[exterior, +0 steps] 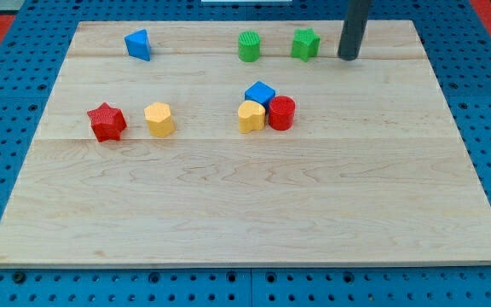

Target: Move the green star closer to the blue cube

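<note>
The green star [305, 43] sits near the view's top, right of centre. The blue cube [260, 92] sits below and to its left, near the board's middle, touching a yellow block [251, 116] and a red cylinder [281, 112]. My tip [347, 56] is a dark rod end standing just to the right of the green star, a short gap apart from it.
A green cylinder [249, 46] stands left of the green star. A blue triangular block [139, 44] lies at the top left. A red star [106, 122] and a yellow block [158, 119] sit at the left. The wooden board [245, 213] lies on blue pegboard.
</note>
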`<state>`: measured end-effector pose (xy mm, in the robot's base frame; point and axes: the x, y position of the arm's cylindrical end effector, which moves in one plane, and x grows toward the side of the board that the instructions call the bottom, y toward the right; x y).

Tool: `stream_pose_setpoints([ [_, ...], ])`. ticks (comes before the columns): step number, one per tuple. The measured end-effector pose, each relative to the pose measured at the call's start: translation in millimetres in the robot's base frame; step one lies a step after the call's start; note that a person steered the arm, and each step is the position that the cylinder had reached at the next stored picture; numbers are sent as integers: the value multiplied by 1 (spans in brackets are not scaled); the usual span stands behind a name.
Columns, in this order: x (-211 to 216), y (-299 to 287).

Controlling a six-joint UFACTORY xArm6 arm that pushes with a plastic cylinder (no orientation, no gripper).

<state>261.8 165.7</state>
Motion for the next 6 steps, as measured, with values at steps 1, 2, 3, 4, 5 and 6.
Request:
stream_pose_setpoints([
  [1,-22,-6],
  [2,-33,-27],
  [3,-33,-59],
  [4,-29,-85],
  [5,-26,-110],
  [6,-12,-126],
])
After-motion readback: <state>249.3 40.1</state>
